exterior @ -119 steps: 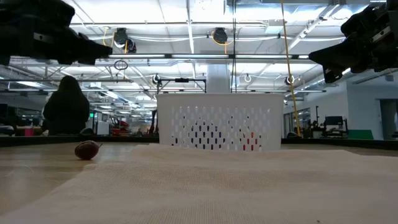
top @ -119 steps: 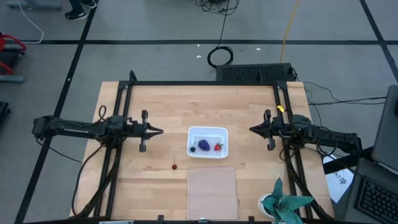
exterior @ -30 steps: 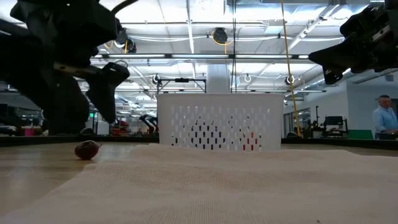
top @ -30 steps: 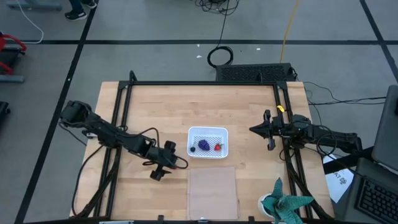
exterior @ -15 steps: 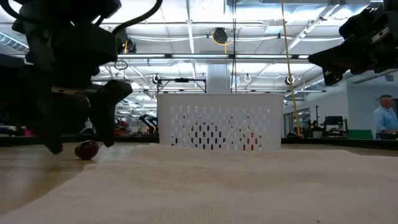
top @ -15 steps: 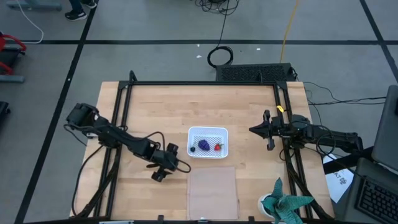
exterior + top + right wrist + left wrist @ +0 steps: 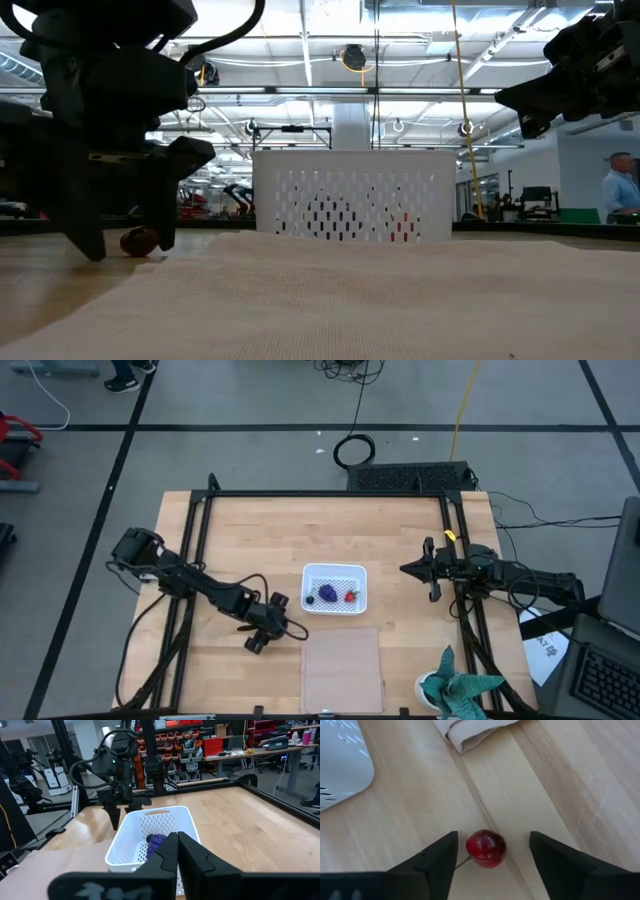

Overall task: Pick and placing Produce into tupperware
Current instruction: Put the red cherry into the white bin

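Left claw (image 7: 490,857): fingers apart, straddling the cherry (image 7: 486,848) beside the tub (image 7: 335,589), ready to pinch.
Right claw (image 7: 405,569): together, waiting.

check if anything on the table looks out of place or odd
One stray: the small red cherry lies on the bare wooden table outside the white perforated tub, between the open left gripper fingers. Nothing looks spilled or damaged.

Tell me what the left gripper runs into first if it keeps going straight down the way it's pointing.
Most likely the cherry: it lies on the table between the left gripper's open fingers, apparently untouched. Otherwise, the bare wood beside it.
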